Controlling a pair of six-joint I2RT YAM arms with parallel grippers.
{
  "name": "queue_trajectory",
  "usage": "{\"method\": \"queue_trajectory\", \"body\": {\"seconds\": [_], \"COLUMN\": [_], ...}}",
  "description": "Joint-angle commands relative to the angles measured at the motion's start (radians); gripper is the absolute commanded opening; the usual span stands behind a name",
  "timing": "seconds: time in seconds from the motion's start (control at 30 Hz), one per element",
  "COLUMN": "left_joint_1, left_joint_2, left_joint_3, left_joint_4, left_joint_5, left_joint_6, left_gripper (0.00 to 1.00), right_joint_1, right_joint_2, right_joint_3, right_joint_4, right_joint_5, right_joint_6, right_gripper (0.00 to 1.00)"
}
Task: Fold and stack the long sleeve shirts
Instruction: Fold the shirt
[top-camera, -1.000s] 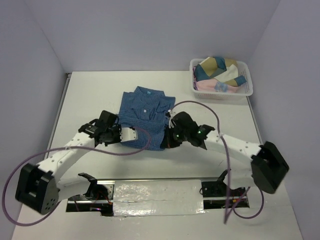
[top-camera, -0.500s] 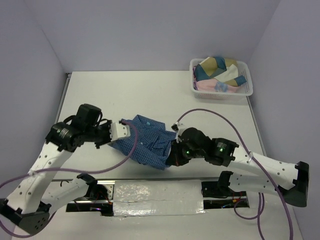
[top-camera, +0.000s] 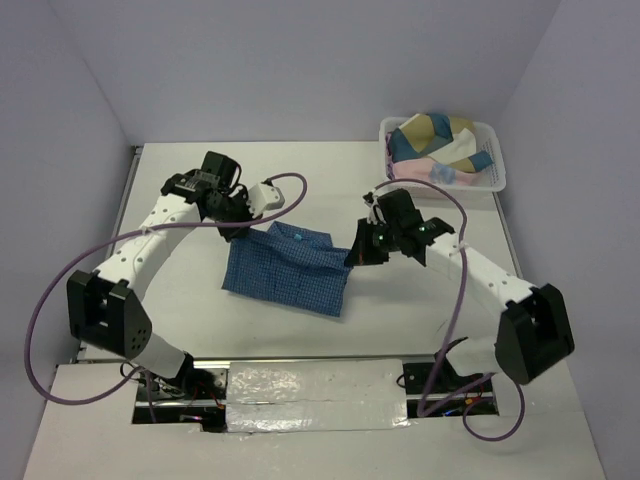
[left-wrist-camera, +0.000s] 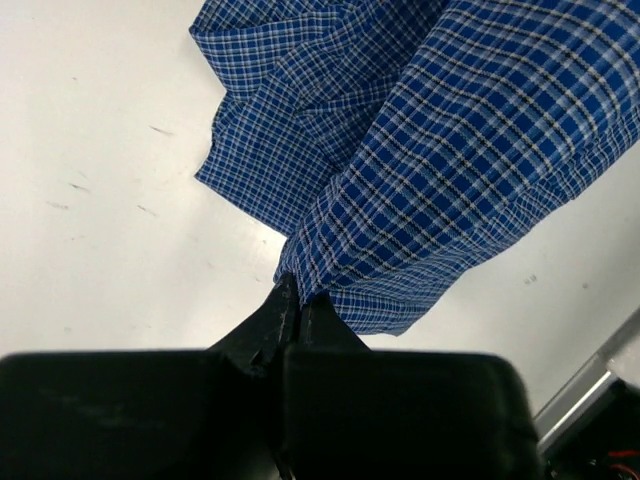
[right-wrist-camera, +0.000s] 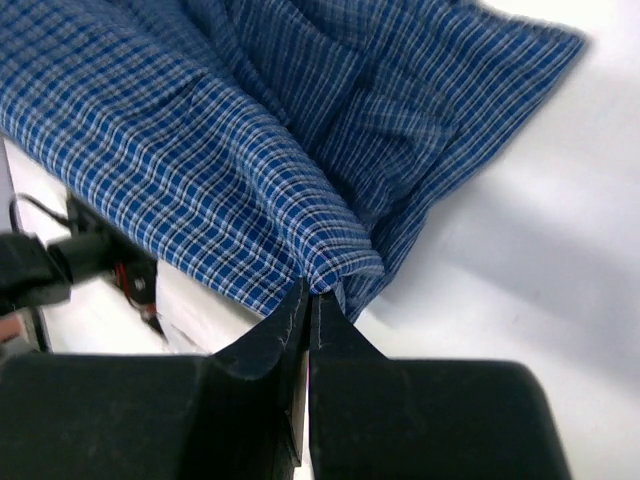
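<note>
Jaws of the left end effector (left-wrist-camera: 300, 303) are pressed together on a folded corner of the blue fine-checked cloth shirt (top-camera: 285, 270). The right end effector (right-wrist-camera: 308, 296) is likewise clamped on the opposite corner, with a small pucker of cloth bunched at its tips. The shirt is stretched between the two as a roughly rectangular folded panel over the middle of the white table (top-camera: 310, 185). Its held edge faces the far edge and its loose edge slopes toward the near edge. How much of it rests on the table is unclear. At the far right corner, well apart from the shirt, stands a white slatted plastic basket (top-camera: 497, 181) holding folded tan, teal and pink cloths (top-camera: 432, 140).
</note>
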Motion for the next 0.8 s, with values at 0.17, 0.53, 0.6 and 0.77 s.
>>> {"method": "queue_trajectory", "body": {"seconds": [0.17,0.53,0.6,0.77], "left_joint_1": [0.071,0.124,0.125,0.139], "left_joint_2": [0.192,0.472,0.503,0.557], "left_joint_3": [0.117,0.262,0.27,0.328], "left_joint_4": [0.091,0.217,0.229,0.258], "left_joint_5": [0.018,-0.068,-0.076,-0.097], "left_joint_6": [-0.032,-0.142,-0.156,-0.196], "left_gripper": [0.0,0.32,0.38,0.67], "right_joint_1": [-0.166,-0.223,-0.222,-0.222], "right_joint_2": [0.245,0.58,0.646,0.709], "right_joint_3": [0.148,0.381,0.45,0.584], "right_joint_4": [0.131,0.176,0.173,0.179], "right_joint_5": [-0.121,-0.132,-0.108,0.041], "right_joint_6": [-0.079,-0.055,-0.047,-0.018], "right_gripper": [0.0,0.23,0.29,0.45]}}
